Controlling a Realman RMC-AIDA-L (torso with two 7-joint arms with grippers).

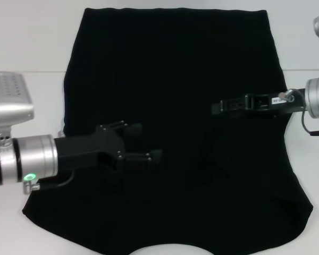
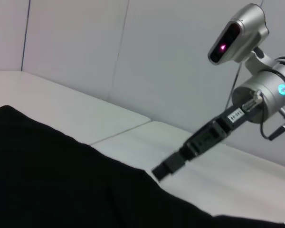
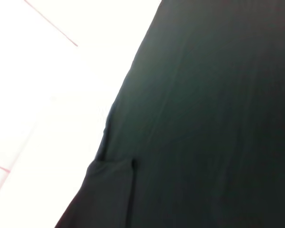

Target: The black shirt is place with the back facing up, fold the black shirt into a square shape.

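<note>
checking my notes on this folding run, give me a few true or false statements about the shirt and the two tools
1. The large plain black fabric shirt lies spread on the white table. True.
2. Both tools are over the shirt. True: the left tool and the right tool are both above the fabric.
3. The shirt is already folded into a square. False: it is still spread out, neckline curve at the near edge.
4. Lettering shows on the shirt. False: only plain black fabric shows.

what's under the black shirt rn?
The black shirt lies on the white table, bare around its edges. Left gripper and right gripper are over it. Anything beneath the fabric is hidden.
</note>
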